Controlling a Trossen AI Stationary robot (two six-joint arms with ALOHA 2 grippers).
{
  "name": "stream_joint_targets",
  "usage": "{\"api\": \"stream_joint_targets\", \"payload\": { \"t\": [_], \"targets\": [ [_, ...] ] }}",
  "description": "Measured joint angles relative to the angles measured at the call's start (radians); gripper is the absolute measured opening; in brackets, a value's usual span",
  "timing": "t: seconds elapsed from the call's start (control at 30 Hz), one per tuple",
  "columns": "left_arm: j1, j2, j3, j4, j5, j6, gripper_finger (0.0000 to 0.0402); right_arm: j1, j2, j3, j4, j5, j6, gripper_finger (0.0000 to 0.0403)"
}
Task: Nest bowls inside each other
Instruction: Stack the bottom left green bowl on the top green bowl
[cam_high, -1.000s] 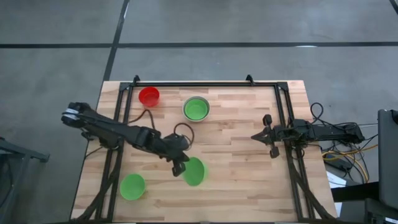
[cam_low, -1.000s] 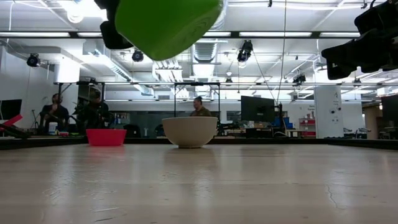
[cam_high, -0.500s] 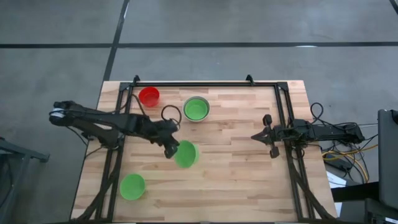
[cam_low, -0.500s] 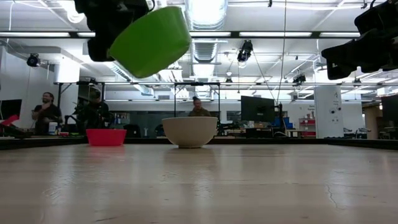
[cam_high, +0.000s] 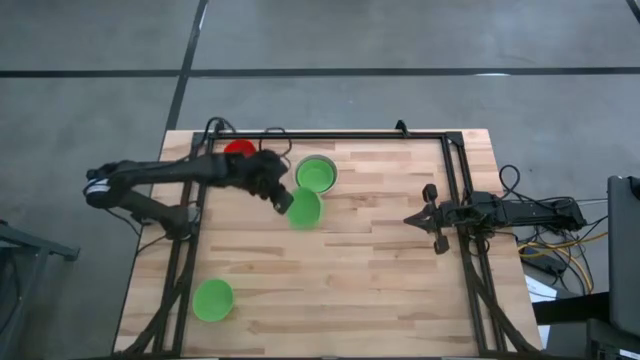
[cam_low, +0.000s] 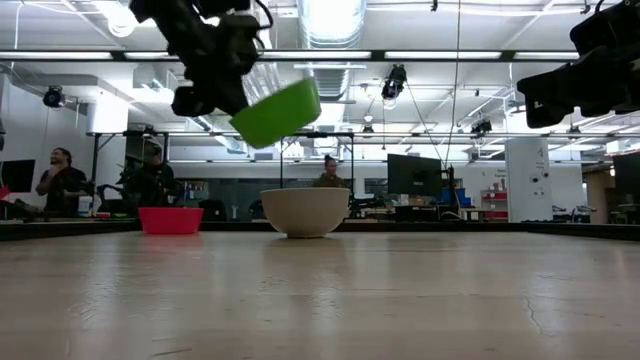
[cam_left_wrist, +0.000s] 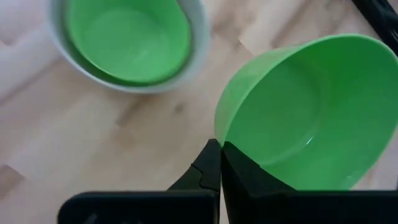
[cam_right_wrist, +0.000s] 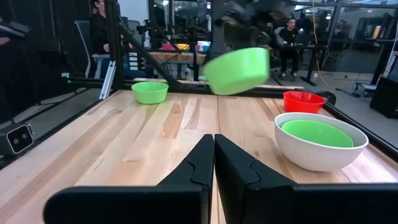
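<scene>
My left gripper (cam_high: 283, 200) is shut on a bright green bowl (cam_high: 304, 208) held in the air just on the near side of the white bowl (cam_high: 316, 175). The white bowl stands on its base and has another green bowl (cam_left_wrist: 127, 40) nested in it. The red bowl (cam_high: 238, 150) stands at the far left, partly hidden by my left arm. A third green bowl (cam_high: 213, 299) sits near the front left corner. My right gripper (cam_high: 432, 215) waits shut at the table's right side, touching nothing. My left gripper pinches the green bowl's rim (cam_left_wrist: 219, 138) on the side toward the table's left, with one finger (cam_left_wrist: 249, 177) inside the bowl and the other outside. The fingers come slanting down from the left. The bowl hangs clear of the table, tilted, its opening turned partly upward.
A black frame (cam_high: 330, 134) runs along the table's far edge and down both sides. Bare wood lies in the middle and near right of the table. Beyond the far edge, people (cam_low: 60, 180) are in the room.
My left gripper has swung from the table's near middle toward the far edge, carrying the green bowl with it. The bowl has stayed lifted and tilted and now hangs beside the white bowl. The grip has stayed shut.
</scene>
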Motion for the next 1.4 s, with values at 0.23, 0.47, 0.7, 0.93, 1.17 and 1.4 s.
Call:
{"api": "stream_joint_targets", "payload": {
  "t": [0.23, 0.47, 0.7, 0.93, 1.17, 1.4],
  "targets": [
    [0.165, 0.115, 0.109, -0.029, 0.073, 0.038, 0.0001, 0.000, 0.000, 0.000, 0.000, 0.000, 0.000, 0.0009],
    [0.230, 0.247, 0.267, -0.167, 0.075, 0.071, 0.0001, 0.000, 0.000, 0.000, 0.000, 0.000, 0.000, 0.0009],
    [0.268, 0.361, 0.399, -0.268, 0.072, 0.106, 0.0001, 0.000, 0.000, 0.000, 0.000, 0.000, 0.000, 0.0009],
    [0.299, 0.420, 0.431, -0.267, 0.082, 0.093, 0.0001, 0.000, 0.000, 0.000, 0.000, 0.000, 0.000, 0.0009],
    [0.305, 0.453, 0.426, -0.252, 0.102, 0.089, 0.0001, 0.000, 0.000, 0.000, 0.000, 0.000, 0.000, 0.0009],
    [0.308, 0.478, 0.426, -0.248, 0.100, 0.082, 0.0001, 0.000, 0.000, 0.000, 0.000, 0.000, 0.000, 0.0009]
  ]
}}
